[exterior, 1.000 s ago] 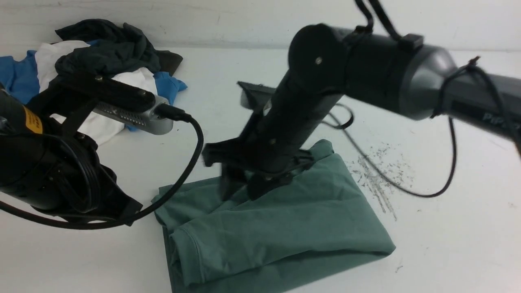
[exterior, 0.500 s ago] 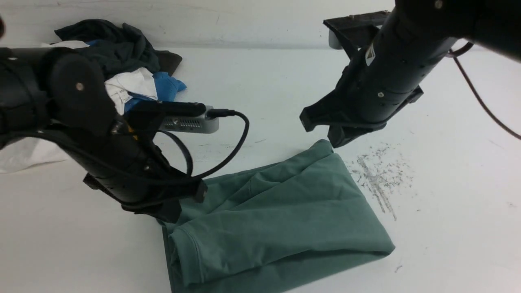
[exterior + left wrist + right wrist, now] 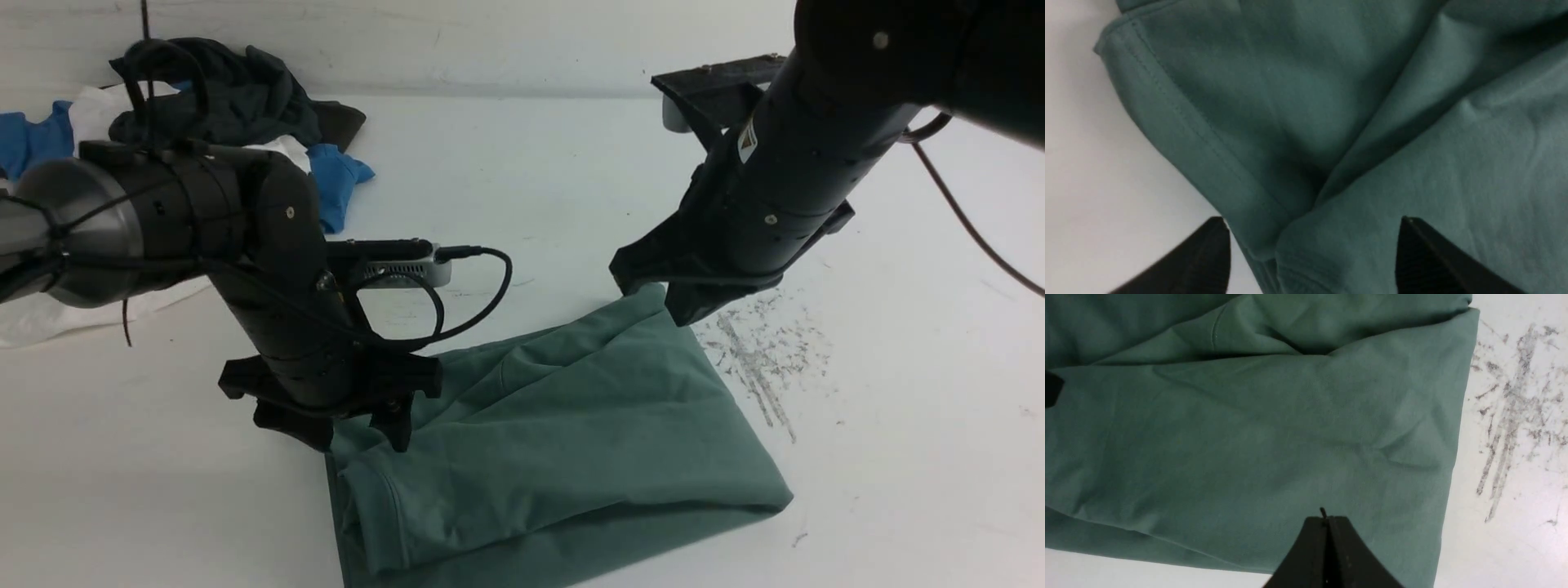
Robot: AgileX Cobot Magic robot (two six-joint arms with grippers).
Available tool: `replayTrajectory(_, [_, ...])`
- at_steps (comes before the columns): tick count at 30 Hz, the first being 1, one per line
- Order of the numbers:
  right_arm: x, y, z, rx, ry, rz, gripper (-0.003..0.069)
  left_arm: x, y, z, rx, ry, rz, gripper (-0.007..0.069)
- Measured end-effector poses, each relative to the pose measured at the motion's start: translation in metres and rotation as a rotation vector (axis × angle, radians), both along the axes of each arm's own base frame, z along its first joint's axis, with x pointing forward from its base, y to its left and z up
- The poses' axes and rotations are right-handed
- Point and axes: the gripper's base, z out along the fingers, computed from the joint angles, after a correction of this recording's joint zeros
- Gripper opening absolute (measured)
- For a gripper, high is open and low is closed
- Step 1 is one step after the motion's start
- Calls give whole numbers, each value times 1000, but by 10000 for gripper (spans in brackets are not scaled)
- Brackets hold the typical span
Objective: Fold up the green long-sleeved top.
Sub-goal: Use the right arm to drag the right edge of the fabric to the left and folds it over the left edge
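The green long-sleeved top lies folded into a rough rectangle on the white table, near the front. My left gripper hangs just above the top's left edge, pointing down. In the left wrist view the left gripper is open, its fingertips wide apart over a stitched hem of the top, with nothing between them. My right gripper hovers over the top's far right corner. In the right wrist view the right gripper is shut and empty above the top.
A heap of blue, white and dark grey garments lies at the back left. More white cloth reaches toward the left edge. Grey scuff marks streak the table right of the top. A black cable loops from my left wrist.
My left arm swung in from the left over the top's left edge and its gripper opened. My right arm rose off the middle of the top toward the far right corner and shut.
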Motion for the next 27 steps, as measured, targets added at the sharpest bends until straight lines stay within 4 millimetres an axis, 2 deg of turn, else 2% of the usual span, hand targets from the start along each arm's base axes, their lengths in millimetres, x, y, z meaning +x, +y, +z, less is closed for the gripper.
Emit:
replayTrajectory(3, [0, 0, 0, 4, 3, 0, -15, 1, -2, -6, -7, 26, 15, 471])
replayTrajectory(4, [0, 1, 0, 6, 4, 0, -15, 0, -3, -7, -21, 39, 23, 406])
replayTrajectory(5, [0, 1, 0, 6, 4, 1, -15, 0, -3, -8, -24, 43, 23, 395])
replayTrajectory(9, [-1, 1, 0, 13, 8, 1, -15, 0, -5, -8, -35, 42, -18, 106])
replayTrajectory(11, [-1, 1, 0, 14, 9, 2, -15, 0, -5, -7, -38, 37, -49, 42])
replayTrajectory(16, [0, 1, 1, -9, -12, 65, -15, -3, -5, 5, -32, 53, -107, 38])
replayTrajectory(21, [7, 5, 21, -11, -94, 160, -15, -17, 3, 41, -19, -12, -139, 38])
replayTrajectory(24, [20, 12, 31, 19, -137, 208, -15, -26, 10, 62, 11, -54, -160, 38])
replayTrajectory(26, [27, 18, 30, 33, -145, 234, -15, -29, 14, 68, 37, -69, -172, 38])
replayTrajectory(27, [37, 25, 25, 51, -138, 264, -13, -30, 17, 70, 70, -75, -183, 38])
